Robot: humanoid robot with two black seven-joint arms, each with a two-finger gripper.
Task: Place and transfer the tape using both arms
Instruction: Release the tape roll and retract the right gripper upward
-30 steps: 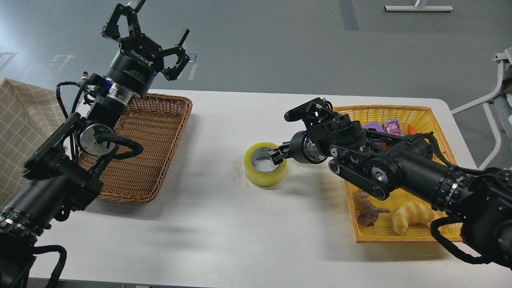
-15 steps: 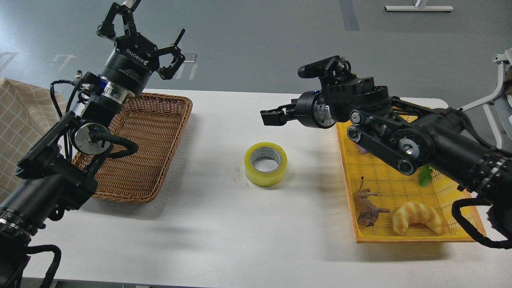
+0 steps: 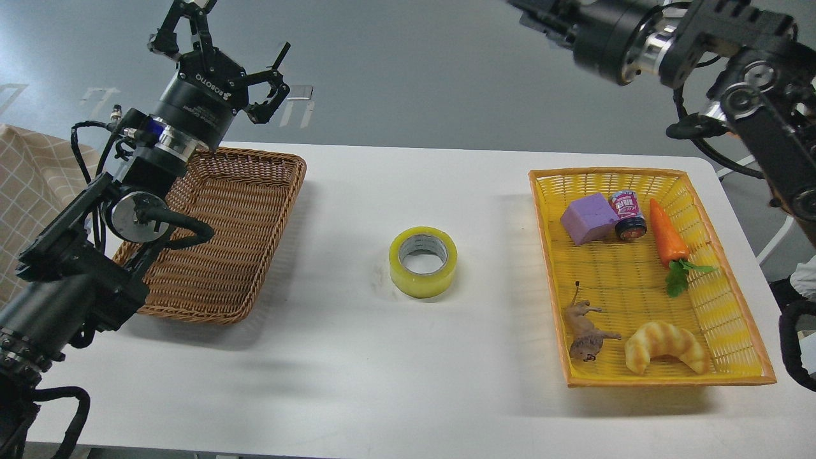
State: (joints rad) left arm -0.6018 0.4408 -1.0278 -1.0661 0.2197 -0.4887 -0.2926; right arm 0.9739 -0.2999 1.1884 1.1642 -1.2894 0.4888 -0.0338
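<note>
Above bench's far-left corner, left gripper [image 3: 220,38] raised, fingers spread, empty. Right arm [image 3: 714,38] high past far-right corner, claw off-frame. Tape [image 3: 423,261] flat mid-bench.

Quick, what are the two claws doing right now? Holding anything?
Left gripper: open, holding nothing.
Right gripper: out of view past the top edge, cannot be told.
The tape sits free on the table.

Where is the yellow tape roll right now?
In the head view, the tape lies flat near the middle of the white table, between the brown wicker basket on the left and the yellow basket on the right, with neither gripper touching it.
</note>
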